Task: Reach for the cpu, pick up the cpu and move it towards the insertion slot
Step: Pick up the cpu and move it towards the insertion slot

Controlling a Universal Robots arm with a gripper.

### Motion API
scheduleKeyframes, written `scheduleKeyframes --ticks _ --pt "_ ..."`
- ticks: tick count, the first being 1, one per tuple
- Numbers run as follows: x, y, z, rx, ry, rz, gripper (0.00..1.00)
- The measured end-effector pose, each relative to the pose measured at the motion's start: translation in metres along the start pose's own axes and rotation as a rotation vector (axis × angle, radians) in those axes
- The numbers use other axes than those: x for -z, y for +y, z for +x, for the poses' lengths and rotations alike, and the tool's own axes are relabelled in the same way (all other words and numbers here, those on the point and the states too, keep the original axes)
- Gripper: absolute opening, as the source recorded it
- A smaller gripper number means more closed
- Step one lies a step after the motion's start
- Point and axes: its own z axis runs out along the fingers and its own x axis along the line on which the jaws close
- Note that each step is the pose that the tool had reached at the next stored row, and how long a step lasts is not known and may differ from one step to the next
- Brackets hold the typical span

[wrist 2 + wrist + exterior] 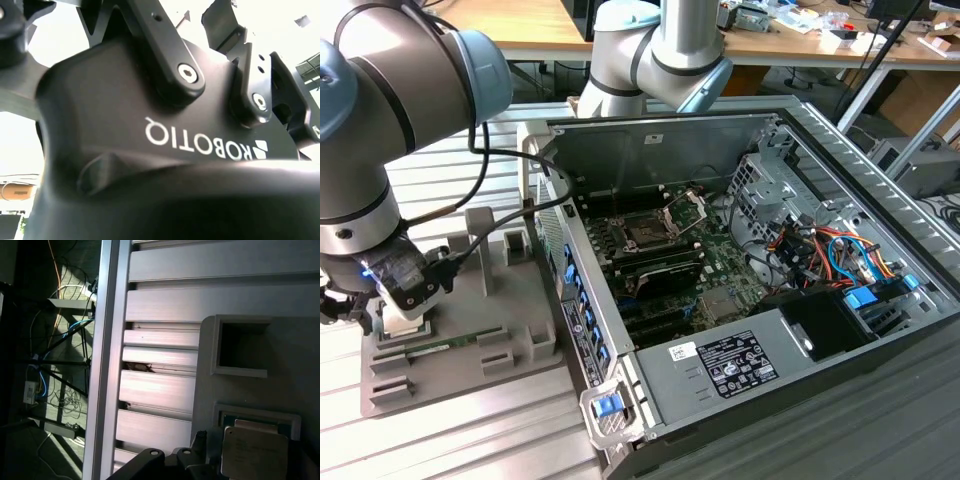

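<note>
The cpu (255, 452), a pale silver-cream square chip, lies in a green-edged recess of the grey fixture (295, 365) in the first wrist view. In the exterior view my gripper (342, 305) hangs low over the left end of that fixture (470, 370), mostly hidden behind the arm's wrist. Black gripper linkage (165, 460) sits just beside the chip, and I cannot tell whether it touches. The gripper's black body (150, 125) looms close in the second wrist view. The insertion slot (645, 232), a dark square socket with its silver frame raised, is on the green board inside the open computer case.
A long green memory stick (440, 350) lies on the fixture. The computer case's upright wall (582, 310) stands between fixture and socket. Coloured cables (820, 250) and a power supply (740, 365) fill the case's right side. The slatted metal table (450, 450) holds everything.
</note>
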Motion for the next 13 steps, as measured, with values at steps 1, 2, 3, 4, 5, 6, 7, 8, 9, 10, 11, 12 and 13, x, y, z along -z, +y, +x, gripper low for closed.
scheduleKeyframes --ticks 1,2,3,4,5,6,7,8,9,10,11,12,13 --pt "-0.0001 0.0 -0.0005 0.0 0.0 0.0 0.72" --pt "0.0 -0.0001 -0.0012 0.0 0.0001 0.0001 0.72" --pt "-0.0001 -0.0001 -0.0016 0.0 0.0001 0.0 0.72" --pt "-0.0001 -0.0002 -0.0023 0.0 0.0 0.0 0.72" --pt "-0.0002 -0.0002 -0.0028 0.0 0.0 0.0 0.72" --pt "-0.0001 -0.0003 -0.0028 0.0 0.0002 0.0001 0.72" --pt "-0.0001 -0.0003 -0.0028 0.0 0.0002 0.0001 0.72" --pt "-0.0001 -0.0003 -0.003 0.0 0.0001 0.0 0.72" --pt "-0.0001 -0.0003 -0.003 0.0 0.0001 0.0 0.72" --pt "-0.0001 -0.0003 -0.003 0.0 0.0001 0.0001 0.72" --pt "-0.0001 -0.0003 -0.0031 0.0 0.0 0.0 0.72" --pt "-0.0001 -0.0003 -0.0031 0.0 0.0001 0.0001 0.72" --pt "-0.0001 -0.0003 -0.0031 0.0 0.0001 0.0 0.72"
